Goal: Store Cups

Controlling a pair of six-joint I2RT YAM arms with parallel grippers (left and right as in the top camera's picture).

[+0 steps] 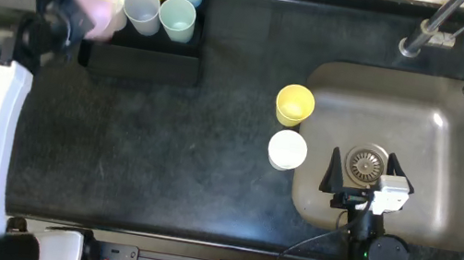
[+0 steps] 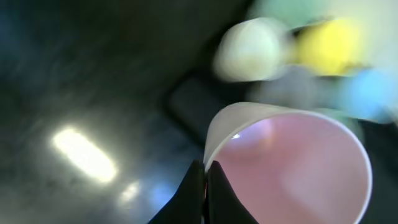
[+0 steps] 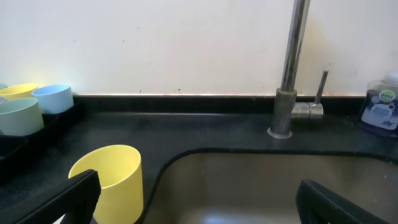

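Left fingers (image 2: 186,199) clamp pink cup (image 2: 292,162) by its rim, six-cup tray (image 1: 140,64) just ahead; my right fingers (image 3: 62,199) wide, yellow cup (image 1: 294,103) and white cup (image 1: 287,149) beside them unstored.

I can read no words, numbers or signs from my seat. The only print I can find is a label on the soap bottle (image 3: 380,107), which stands on the counter near the tap (image 3: 292,68). The label has a green mark and pale lettering, too small for me to make out.
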